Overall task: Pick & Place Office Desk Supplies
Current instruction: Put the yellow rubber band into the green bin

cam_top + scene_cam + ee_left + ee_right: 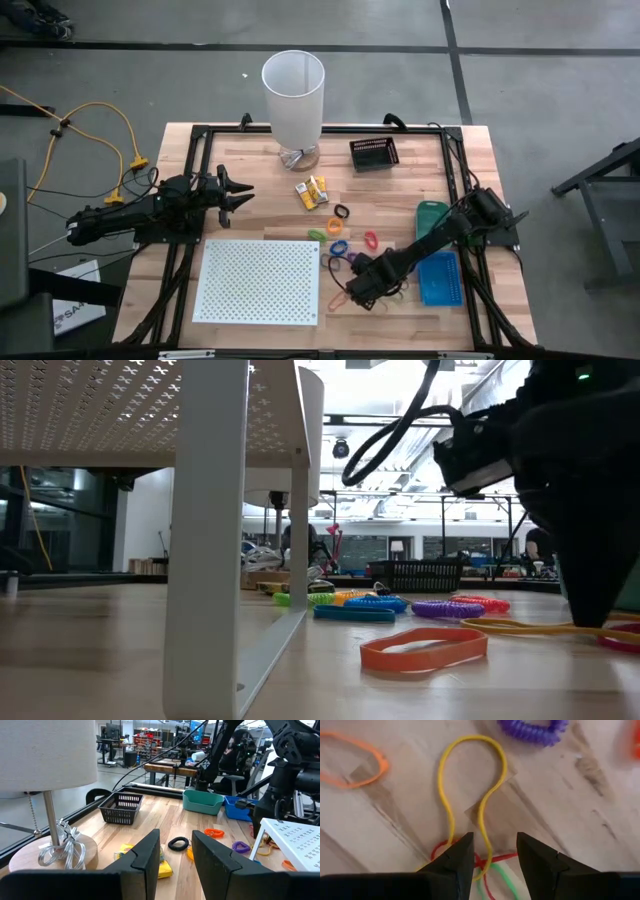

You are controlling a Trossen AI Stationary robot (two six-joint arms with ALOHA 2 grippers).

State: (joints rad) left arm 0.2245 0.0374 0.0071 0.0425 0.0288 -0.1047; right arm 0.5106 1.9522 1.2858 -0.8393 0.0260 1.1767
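My right gripper [352, 292] is open and points down at a tangle of thin rubber bands near the table's near edge. In the right wrist view its fingers [495, 842] stand on either side of a yellow rubber band [441, 775], with red and green bands under them. An orange band [350, 782] and a purple coiled loop [532, 732] lie beyond. More coloured loops [340, 245] and a black loop [342, 212] lie flat mid-table. Yellow-orange packets [312, 191] lie near the lamp. My left gripper [235, 190] waits open at the left, aimed at the packets [162, 867].
A white perforated board [260, 280] stands on legs left of the bands. A tall white cylinder lamp [293, 95] stands at the far edge, with a black basket [374, 153] to its right. A green tray [432, 215] and a blue tray [440, 278] sit at the right.
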